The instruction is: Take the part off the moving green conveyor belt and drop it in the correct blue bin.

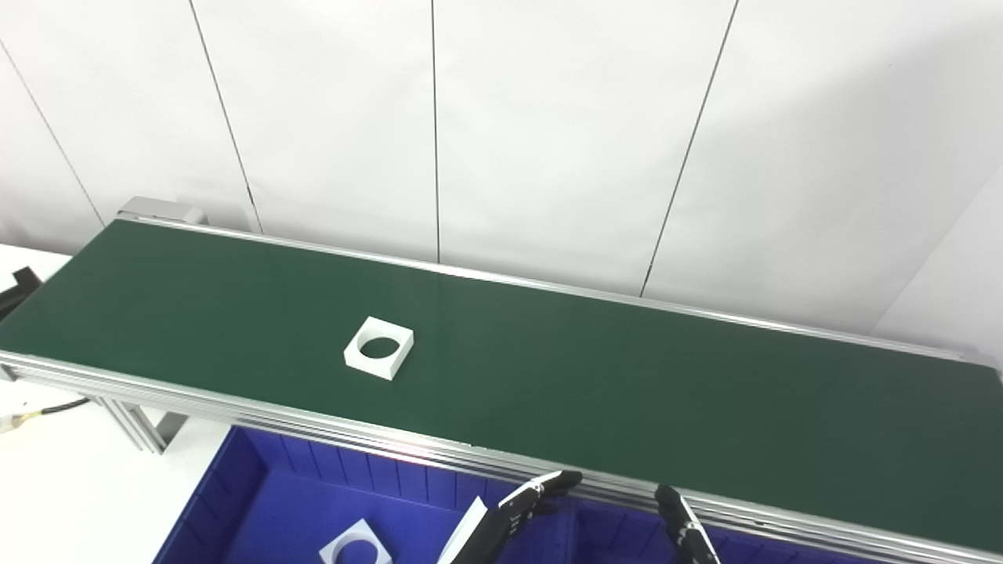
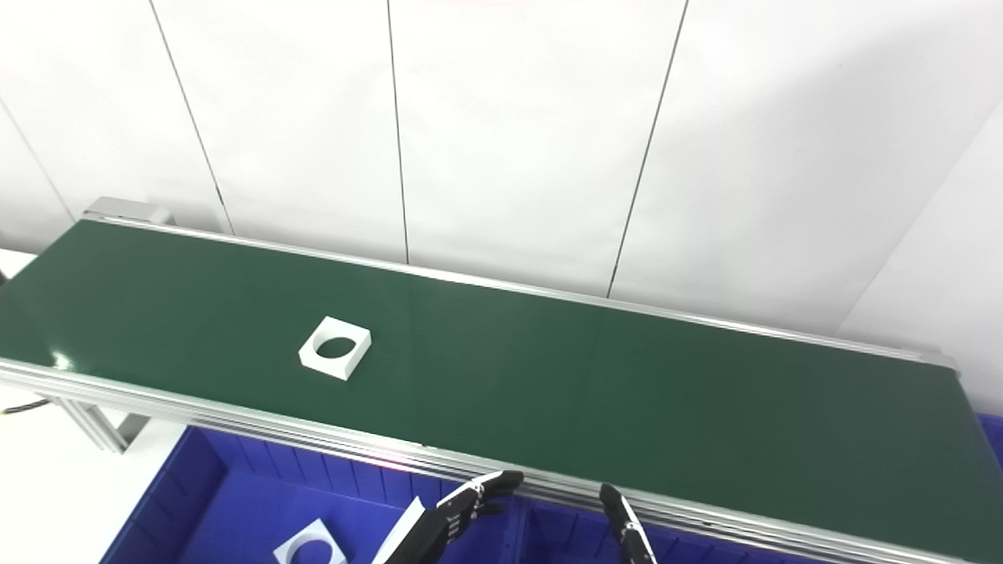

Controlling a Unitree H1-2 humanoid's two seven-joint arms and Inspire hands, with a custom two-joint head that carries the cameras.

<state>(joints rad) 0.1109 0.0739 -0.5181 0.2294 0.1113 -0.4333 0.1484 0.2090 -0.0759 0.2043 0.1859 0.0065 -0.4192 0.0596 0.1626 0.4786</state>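
Observation:
A white square part with a round hole [image 1: 378, 347] lies flat on the green conveyor belt [image 1: 595, 384], left of the middle; it also shows in the right eye view [image 2: 335, 348]. My left hand [image 1: 517, 513] is low at the picture's bottom edge, over the blue bin [image 1: 258, 486], below the belt's near rail. Its fingers are apart and hold nothing. Only the fingertips of my right hand [image 1: 683, 526] show at the bottom edge, to the right of the left hand. Both hands are well to the right of the part and nearer to me.
A second white square part with a hole [image 1: 356, 544] lies in the blue bin. The white back cover of my left hand shows beside its fingers. The belt's aluminium rail [image 1: 329, 427] runs between bin and belt. A white wall stands behind.

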